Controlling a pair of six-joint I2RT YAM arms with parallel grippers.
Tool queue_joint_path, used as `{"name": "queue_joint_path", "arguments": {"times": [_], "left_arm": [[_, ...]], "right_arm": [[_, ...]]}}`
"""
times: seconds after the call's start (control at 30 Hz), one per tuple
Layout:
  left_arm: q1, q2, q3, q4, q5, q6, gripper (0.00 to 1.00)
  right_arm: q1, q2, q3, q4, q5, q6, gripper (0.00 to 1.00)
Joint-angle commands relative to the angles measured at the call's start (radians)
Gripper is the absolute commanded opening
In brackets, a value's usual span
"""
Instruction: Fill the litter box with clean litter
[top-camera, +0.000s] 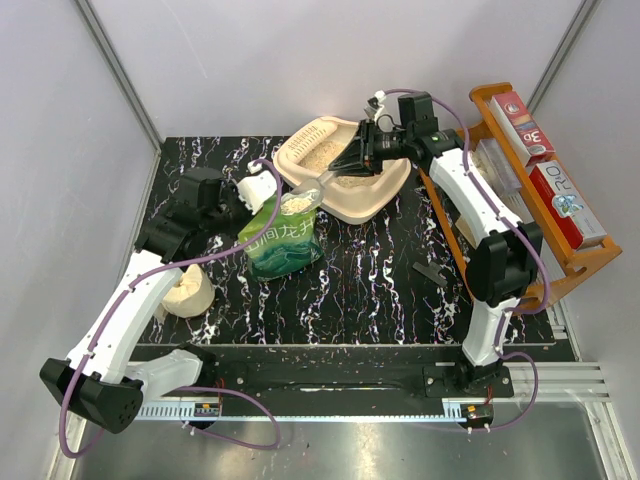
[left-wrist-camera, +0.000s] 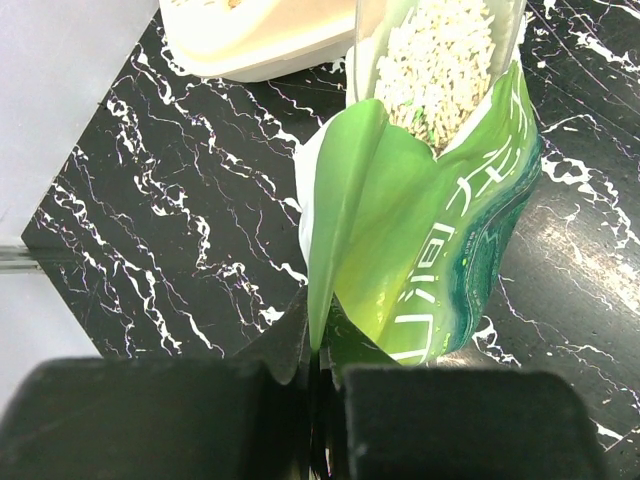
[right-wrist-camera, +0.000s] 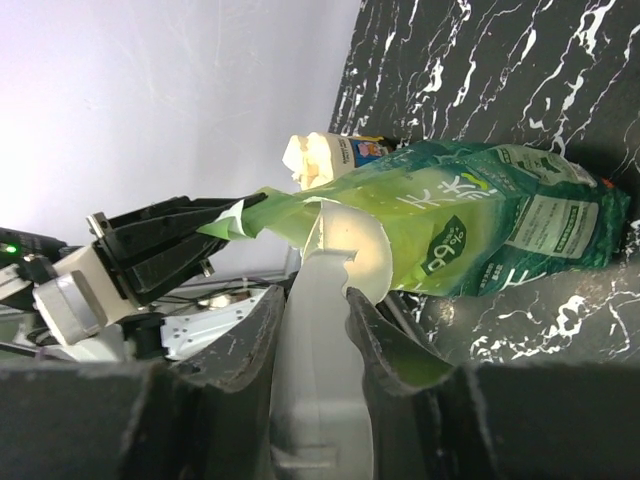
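Open tabletop (top-camera: 370, 280) between the green bag (top-camera: 283, 240) and the orange rack (top-camera: 487, 94), litter box (top-camera: 365, 207) at the back.

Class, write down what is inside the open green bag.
Pale litter granules lie in the clear scoop at the mouth of the green bag. What lies deeper in the bag is hidden by its walls.

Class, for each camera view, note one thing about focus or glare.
Top view: sharp, even light, glare on the metal floor. Left wrist: bag crisp, left fingers blurred, sheen on the table. Right wrist: right fingers and scoop blurred, bag sharp.
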Motion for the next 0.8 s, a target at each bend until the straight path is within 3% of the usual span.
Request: {"name": "queue_joint_path", "arguments": {"times": [0.0, 0.77], "left_arm": [[0.015, -0.064, 0.073, 0.058, -0.08, 0.024, 0.0], [0.017, -0.063, 0.103, 0.014, -0.074, 0.036, 0.0]], "right_arm": [[-0.096, -0.035, -0.087, 0.122, -0.058, 0.086, 0.0], [-0.111, 0.078, -0.357, 0.651, -0.27, 0.522, 0.0]]}}
